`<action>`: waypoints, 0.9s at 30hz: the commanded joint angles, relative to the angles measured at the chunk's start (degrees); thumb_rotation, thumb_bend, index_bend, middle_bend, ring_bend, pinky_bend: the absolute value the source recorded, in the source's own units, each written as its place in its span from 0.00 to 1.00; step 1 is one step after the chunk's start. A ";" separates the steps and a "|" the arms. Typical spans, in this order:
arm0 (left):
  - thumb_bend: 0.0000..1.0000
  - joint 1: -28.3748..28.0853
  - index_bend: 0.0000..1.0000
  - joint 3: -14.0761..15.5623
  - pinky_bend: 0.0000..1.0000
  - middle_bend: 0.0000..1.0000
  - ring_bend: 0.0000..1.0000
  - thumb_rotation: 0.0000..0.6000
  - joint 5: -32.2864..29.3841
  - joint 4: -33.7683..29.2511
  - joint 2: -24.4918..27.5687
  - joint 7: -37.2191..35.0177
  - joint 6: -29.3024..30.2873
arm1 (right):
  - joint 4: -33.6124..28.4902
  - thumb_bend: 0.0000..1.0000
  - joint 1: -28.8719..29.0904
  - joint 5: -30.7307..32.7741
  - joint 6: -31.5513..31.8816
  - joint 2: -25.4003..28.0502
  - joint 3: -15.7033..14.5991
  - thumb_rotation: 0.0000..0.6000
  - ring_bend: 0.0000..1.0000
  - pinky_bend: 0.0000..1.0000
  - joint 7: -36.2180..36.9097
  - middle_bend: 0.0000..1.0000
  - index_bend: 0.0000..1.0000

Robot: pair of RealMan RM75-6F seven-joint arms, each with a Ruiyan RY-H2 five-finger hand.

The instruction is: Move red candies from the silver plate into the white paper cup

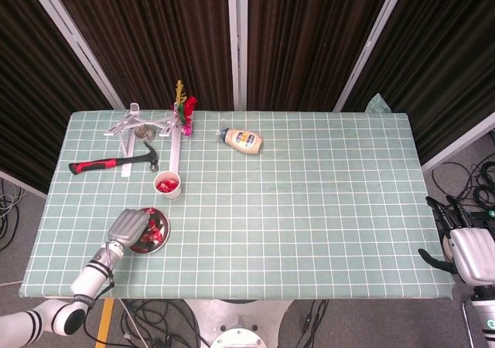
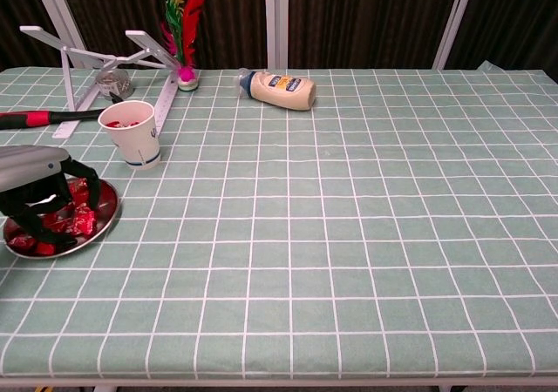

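The silver plate [image 1: 160, 240] [image 2: 106, 220] lies near the table's front left, with several red candies [image 1: 155, 228] [image 2: 80, 220] in it. Behind it stands the white paper cup [image 1: 168, 185] [image 2: 132, 136], which holds red candies. My left hand [image 1: 128, 225] [image 2: 33, 187] is down on the plate's left half, its dark fingers [image 2: 54, 207] curled among the candies. Whether they pinch one is hidden. My right hand [image 1: 466, 253] hangs off the table's right edge with its fingers apart, holding nothing. It shows only in the head view.
A red-handled hammer [image 1: 112, 162] lies left of the cup. A white metal stand [image 1: 143, 124] [image 2: 105, 57], a feathered shuttlecock [image 1: 185, 110] [image 2: 184, 26] and a mayonnaise bottle [image 1: 242, 140] [image 2: 279, 90] lie along the back. A green checked cloth [image 1: 309, 209] covers the table.
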 commanded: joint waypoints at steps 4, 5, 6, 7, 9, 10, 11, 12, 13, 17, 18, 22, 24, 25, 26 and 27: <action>0.22 0.29 0.53 0.30 1.00 0.98 0.99 1.00 0.47 0.19 0.05 -0.48 -0.09 | -0.15 0.10 0.13 0.08 -0.22 -0.05 0.02 1.00 0.03 0.22 -0.15 0.17 0.08; 0.22 0.29 0.53 0.25 1.00 0.98 0.99 1.00 0.37 0.34 -0.02 -0.51 -0.22 | -0.19 0.10 0.13 0.10 -0.23 -0.02 0.03 1.00 0.03 0.22 -0.21 0.17 0.08; 0.22 0.28 0.54 0.18 1.00 0.98 0.99 1.00 0.30 0.48 -0.09 -0.45 -0.24 | -0.25 0.10 0.14 0.14 -0.23 0.03 0.06 1.00 0.03 0.22 -0.25 0.17 0.08; 0.23 0.29 0.54 0.14 1.00 0.98 0.99 1.00 0.28 0.67 -0.15 -0.26 -0.19 | -0.29 0.10 0.13 0.17 -0.22 0.07 0.06 1.00 0.03 0.23 -0.29 0.17 0.08; 0.23 0.35 0.54 0.03 1.00 0.98 0.99 1.00 0.20 0.75 -0.17 -0.08 -0.08 | -0.40 0.10 0.08 0.20 -0.13 0.18 0.07 1.00 0.03 0.23 -0.38 0.17 0.08; 0.24 0.38 0.54 -0.01 1.00 0.98 0.99 1.00 0.21 0.72 -0.14 -0.11 -0.05 | -0.42 0.10 0.04 0.20 -0.09 0.20 0.05 1.00 0.03 0.23 -0.40 0.17 0.08; 0.24 0.40 0.54 0.03 1.00 0.98 0.99 1.00 0.26 0.69 -0.05 -0.08 -0.08 | -0.45 0.10 0.00 0.21 -0.06 0.21 0.03 1.00 0.03 0.23 -0.42 0.17 0.08; 0.25 0.44 0.55 0.04 1.00 0.98 0.99 1.00 0.30 0.66 0.01 -0.11 -0.07 | -0.46 0.10 -0.01 0.19 -0.05 0.20 0.02 1.00 0.03 0.23 -0.43 0.17 0.08; 0.25 0.48 0.55 0.06 1.00 0.98 0.99 1.00 0.35 0.61 0.04 -0.22 -0.08 | -0.46 0.10 0.00 0.19 -0.07 0.19 0.01 1.00 0.03 0.23 -0.42 0.17 0.08; 0.27 0.57 0.56 0.24 1.00 0.98 0.99 1.00 0.61 0.32 0.24 -0.53 -0.28 | -0.50 0.10 0.02 0.13 -0.06 0.17 0.01 1.00 0.03 0.23 -0.42 0.17 0.08; 0.27 0.60 0.56 0.26 1.00 0.98 0.99 1.00 0.71 0.20 0.23 -0.59 -0.27 | -0.49 0.10 0.03 0.10 -0.04 0.18 0.03 1.00 0.03 0.23 -0.38 0.17 0.08; 0.28 0.45 0.56 0.07 1.00 0.98 0.99 1.00 0.69 0.16 0.07 -0.90 -0.62 | -0.48 0.10 0.03 0.11 -0.08 0.21 0.00 1.00 0.03 0.23 -0.30 0.17 0.08; 0.28 0.35 0.57 -0.08 1.00 0.98 0.99 1.00 0.57 0.50 -0.15 -0.95 -0.82 | -0.44 0.10 -0.02 0.05 0.02 0.23 -0.02 1.00 0.03 0.23 -0.24 0.17 0.08; 0.28 0.31 0.57 -0.13 1.00 0.98 0.99 1.00 0.52 0.62 -0.22 -0.98 -0.91 | -0.42 0.10 -0.05 0.09 0.05 0.24 -0.01 1.00 0.03 0.23 -0.21 0.17 0.08; 0.28 0.30 0.58 -0.17 1.00 0.98 0.99 1.00 0.47 0.72 -0.29 -1.06 -1.01 | -0.39 0.10 -0.07 0.16 0.06 0.27 0.00 1.00 0.03 0.23 -0.16 0.17 0.08; 0.29 0.27 0.58 -0.19 1.00 0.98 0.99 1.00 0.46 0.76 -0.32 -1.12 -1.10 | -0.36 0.10 -0.07 0.27 0.02 0.29 0.02 1.00 0.03 0.23 -0.08 0.17 0.08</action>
